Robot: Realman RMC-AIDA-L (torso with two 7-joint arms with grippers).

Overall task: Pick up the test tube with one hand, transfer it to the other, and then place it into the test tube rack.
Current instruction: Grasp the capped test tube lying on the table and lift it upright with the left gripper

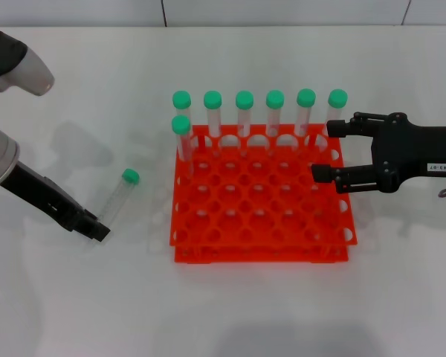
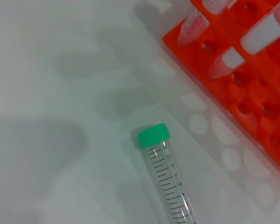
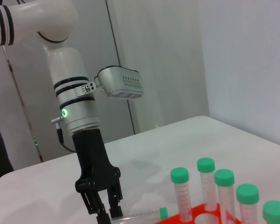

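White desk [image 1: 230,312], pale wall panels behind, orange rack [image 1: 260,195] in the middle.

Loose tube [image 1: 119,195] lies on the desk left of the rack, left tool [image 1: 97,227] clenched on its bottom end; right tool [image 1: 323,151] spread wide over the rack's right edge.

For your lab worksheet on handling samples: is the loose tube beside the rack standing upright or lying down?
Lying down. The test tube rests flat on the white table, green cap away from the left gripper, outside the orange rack.
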